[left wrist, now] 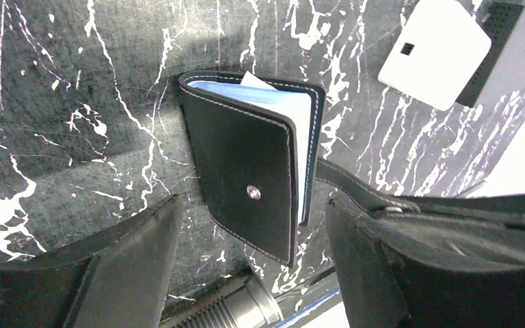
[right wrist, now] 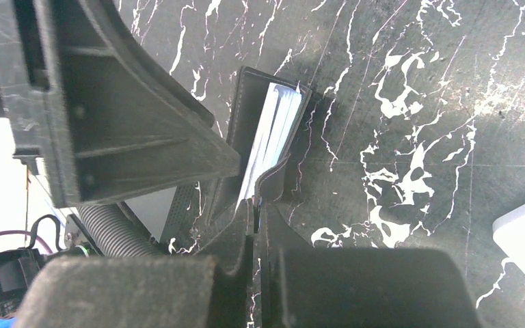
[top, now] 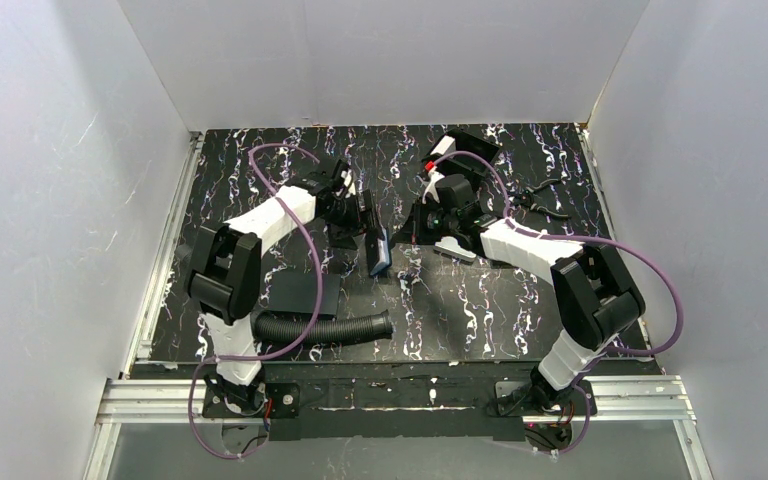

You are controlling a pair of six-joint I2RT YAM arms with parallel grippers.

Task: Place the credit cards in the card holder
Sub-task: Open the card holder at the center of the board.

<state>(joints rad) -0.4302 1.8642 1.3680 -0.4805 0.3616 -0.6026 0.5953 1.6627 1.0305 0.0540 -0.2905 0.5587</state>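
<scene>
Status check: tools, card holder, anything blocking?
Left tool open, straddling card holder, not gripping. Right tool shut on its closing tab. Cards inside, holder folded, tab unsnapped. Corrugated hose nearby, not blocking.

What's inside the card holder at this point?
Between the black covers of the card holder, edges of blue and whitish credit cards show, with one white corner poking out. The covers hide the slots, the card faces and how many cards there are.

No legible text or labels
</scene>
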